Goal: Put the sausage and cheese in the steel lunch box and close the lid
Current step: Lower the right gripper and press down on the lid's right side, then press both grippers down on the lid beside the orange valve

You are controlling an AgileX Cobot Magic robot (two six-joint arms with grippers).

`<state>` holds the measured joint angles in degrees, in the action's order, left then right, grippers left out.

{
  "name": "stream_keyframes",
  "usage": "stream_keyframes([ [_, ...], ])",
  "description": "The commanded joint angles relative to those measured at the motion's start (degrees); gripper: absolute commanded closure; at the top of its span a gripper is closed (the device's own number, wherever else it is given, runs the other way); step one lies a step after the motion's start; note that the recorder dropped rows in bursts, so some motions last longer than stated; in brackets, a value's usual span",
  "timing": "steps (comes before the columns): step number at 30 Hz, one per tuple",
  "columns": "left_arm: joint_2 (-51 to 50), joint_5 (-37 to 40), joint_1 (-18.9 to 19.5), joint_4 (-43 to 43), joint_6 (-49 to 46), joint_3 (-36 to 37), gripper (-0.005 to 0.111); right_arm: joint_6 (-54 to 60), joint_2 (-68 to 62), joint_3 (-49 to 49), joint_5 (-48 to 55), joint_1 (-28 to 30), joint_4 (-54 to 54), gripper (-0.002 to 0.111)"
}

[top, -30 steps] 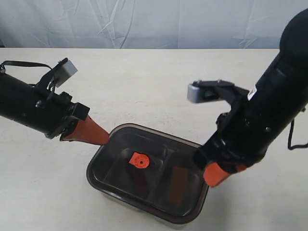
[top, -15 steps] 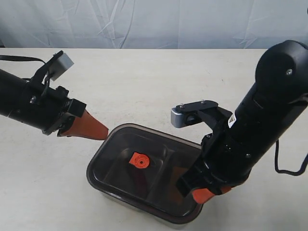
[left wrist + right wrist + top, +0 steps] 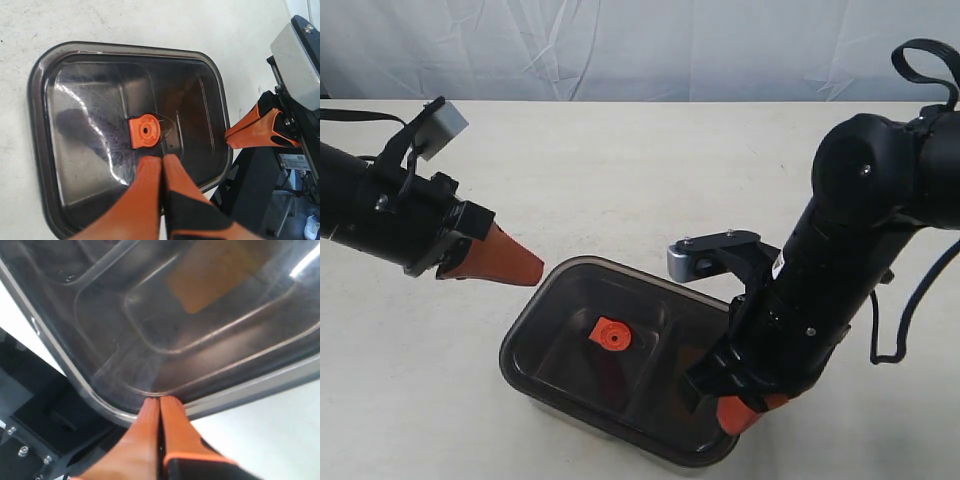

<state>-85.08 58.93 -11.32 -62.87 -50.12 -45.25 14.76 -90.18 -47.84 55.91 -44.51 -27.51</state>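
At left, has pulled the left gripper [image 3: 527, 272] a little back from the edge of the lid [image 3: 560, 335], claw pinched together and empty. At centre, can see this lid lying over the steel lunch box [image 3: 638, 452], with the sausage [image 3: 612, 372] dim and the cheese [image 3: 215, 280] brownish under the dark plastic. At right, has brought the right gripper [image 3: 735, 418] down from the side edge to the near corner, claw also closed on nothing, tip against the rim. Probably means only pressing the lid tight remains.
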Motion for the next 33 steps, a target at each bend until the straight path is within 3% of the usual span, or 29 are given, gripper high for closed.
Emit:
stream_keyframes([
  [1,0.51,0.42,-0.23,-0.68,-0.12,0.21,0.107,0.03,-1.04,0.28,-1.56,-0.14,0.13,0.109],
  [24,0.38,4.2,-0.36,2.11,-0.12,0.21,0.107,0.03,-2.02,0.05,-5.16,-0.14,0.04,0.109],
  [28,0.27,3.61,-3.48,2.11,-0.12,0.21,0.107,0.03,-3.92,0.05,-5.7,-0.14,0.04,0.109],
  [33,-2.64,1.32,-10.0,3.05,-0.12,0.21,0.107,0.03,-5.4,0.05,-5.95,-0.14,-0.08,0.109],
])
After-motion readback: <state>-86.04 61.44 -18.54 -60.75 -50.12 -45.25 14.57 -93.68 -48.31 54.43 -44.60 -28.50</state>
